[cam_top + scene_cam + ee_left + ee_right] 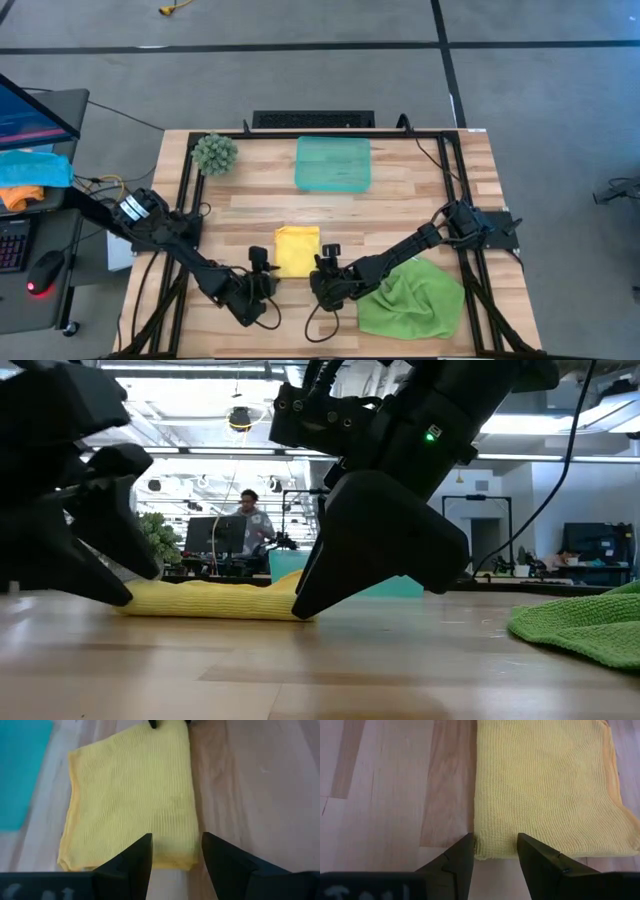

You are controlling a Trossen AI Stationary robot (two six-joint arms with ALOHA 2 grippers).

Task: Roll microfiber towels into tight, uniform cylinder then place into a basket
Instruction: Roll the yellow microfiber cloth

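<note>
From above, your left gripper and right gripper flank the near edge of the folded yellow towel. The green towel lies crumpled outside the right jaws, and the basket sits well ahead of both on the worktop.

At table height, both grippers touch down beside the flat towel.

Through each wrist camera, the jaws stand narrowly open, straddling a near corner.
</note>
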